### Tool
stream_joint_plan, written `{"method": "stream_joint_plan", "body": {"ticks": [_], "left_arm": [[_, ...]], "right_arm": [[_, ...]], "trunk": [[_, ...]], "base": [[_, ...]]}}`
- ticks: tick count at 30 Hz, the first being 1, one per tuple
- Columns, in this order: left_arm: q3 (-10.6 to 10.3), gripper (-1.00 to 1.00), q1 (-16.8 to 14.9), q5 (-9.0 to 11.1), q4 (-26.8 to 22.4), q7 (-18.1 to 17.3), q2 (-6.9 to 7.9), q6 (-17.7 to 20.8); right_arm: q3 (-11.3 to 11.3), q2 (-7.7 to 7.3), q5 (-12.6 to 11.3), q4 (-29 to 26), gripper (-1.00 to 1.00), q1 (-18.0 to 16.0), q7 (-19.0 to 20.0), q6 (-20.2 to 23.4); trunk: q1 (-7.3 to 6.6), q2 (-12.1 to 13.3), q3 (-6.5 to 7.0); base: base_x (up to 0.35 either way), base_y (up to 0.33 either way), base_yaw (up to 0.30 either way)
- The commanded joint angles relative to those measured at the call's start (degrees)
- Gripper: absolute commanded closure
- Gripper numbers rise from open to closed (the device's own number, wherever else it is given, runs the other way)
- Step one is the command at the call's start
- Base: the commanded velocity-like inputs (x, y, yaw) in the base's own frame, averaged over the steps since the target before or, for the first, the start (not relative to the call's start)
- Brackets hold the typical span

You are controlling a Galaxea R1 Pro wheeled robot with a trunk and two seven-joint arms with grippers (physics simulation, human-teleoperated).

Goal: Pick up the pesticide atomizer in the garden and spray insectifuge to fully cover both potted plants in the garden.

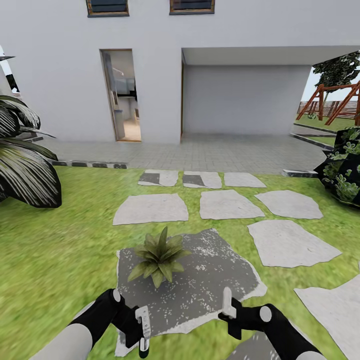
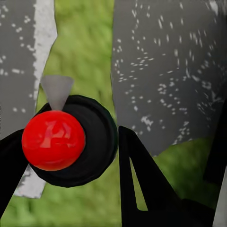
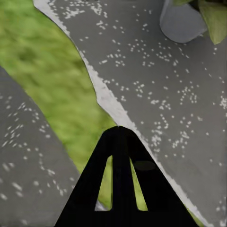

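One potted plant (image 1: 159,256), a low green rosette, stands on the dark grey stone slab (image 1: 210,280) just ahead of both arms. Its grey pot (image 3: 182,21) is seen in the right wrist view. My left gripper (image 1: 140,331) hangs over the slab's near left edge, shut on the pesticide atomizer (image 1: 143,322). From above, the atomizer (image 2: 71,142) is a black round body with a red cap and a grey nozzle, between the fingers of the left gripper (image 2: 68,142). My right gripper (image 1: 227,301) is shut and empty over the slab's near edge, and in its own wrist view the right gripper (image 3: 118,130) shows closed fingers. The second potted plant is out of view.
Pale stepping stones (image 1: 227,204) lead over the lawn (image 1: 55,250) to a paved terrace and the white house (image 1: 225,60) with an open doorway (image 1: 122,95). A big dark bush (image 1: 22,160) stands at the left, another bush (image 1: 345,170) at the right, and a red-brown frame (image 1: 332,100) behind it.
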Motion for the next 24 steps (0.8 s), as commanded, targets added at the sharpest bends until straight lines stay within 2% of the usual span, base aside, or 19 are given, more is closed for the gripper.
{"method": "stream_joint_plan", "body": {"ticks": [1,5,8,15,18,24], "left_arm": [[-0.07,1.00,-0.01,-0.23,-0.11,-0.24,-0.01,0.49],[0.00,1.00,-0.01,-1.97,-0.10,-0.22,-0.11,0.56],[0.00,1.00,-0.01,-2.52,-0.09,-0.22,-0.71,0.55],[-0.12,1.00,-0.01,-2.75,-0.02,-0.22,-1.02,0.48],[-2.16,1.00,-0.01,-4.58,-0.02,-0.22,-1.49,0.61],[-3.11,1.00,0.08,-5.34,-0.02,0.14,-2.77,0.65]], "right_arm": [[0.28,0.03,0.52,-0.10,1.00,-0.02,0.51,-0.34],[0.38,0.80,0.43,-0.35,1.00,-0.02,4.91,-0.29],[0.39,2.13,0.43,-0.50,1.00,-0.02,5.70,-0.25],[0.47,5.73,0.64,-0.52,1.00,-0.02,6.72,-0.25],[0.48,7.02,0.74,-0.49,1.00,-0.02,7.30,-0.24],[0.56,8.59,0.81,-0.47,1.00,-0.02,7.41,-0.24]], "trunk": [[-0.01,-0.02,-0.06],[-0.01,-0.02,-0.06],[-0.01,-0.02,-0.06],[-0.01,-0.02,-0.06],[-0.01,-0.02,-0.06],[-0.01,-0.02,-0.06]], "base": [[0.000,0.000,0.000],[0.000,0.000,0.000],[0.000,0.000,0.000],[0.000,0.000,0.000],[0.000,0.000,0.000],[0.000,0.000,0.000]]}}
